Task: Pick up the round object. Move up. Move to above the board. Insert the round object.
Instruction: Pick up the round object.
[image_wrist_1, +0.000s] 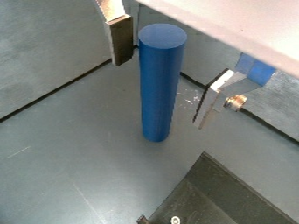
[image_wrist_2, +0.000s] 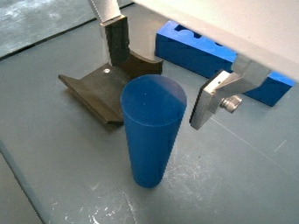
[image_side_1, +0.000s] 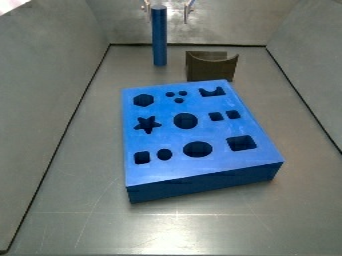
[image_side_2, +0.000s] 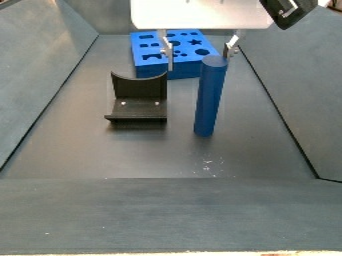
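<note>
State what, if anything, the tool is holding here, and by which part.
Nothing is held. The tool straddles the top of the upright peg, which stands on the floor, but gaps show between its fingers and the peg.

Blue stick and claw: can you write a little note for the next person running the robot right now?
Claw: open, its fingers on either side of the blue stick near its top, not squeezing yet.
Blue stick: standing upright on the floor, beside the dark fixture.
Blue board: lying flat, its holes empty.
Done: claw lined up.
Left: grab, lift, carry over the board, push it into a round hole.
</note>
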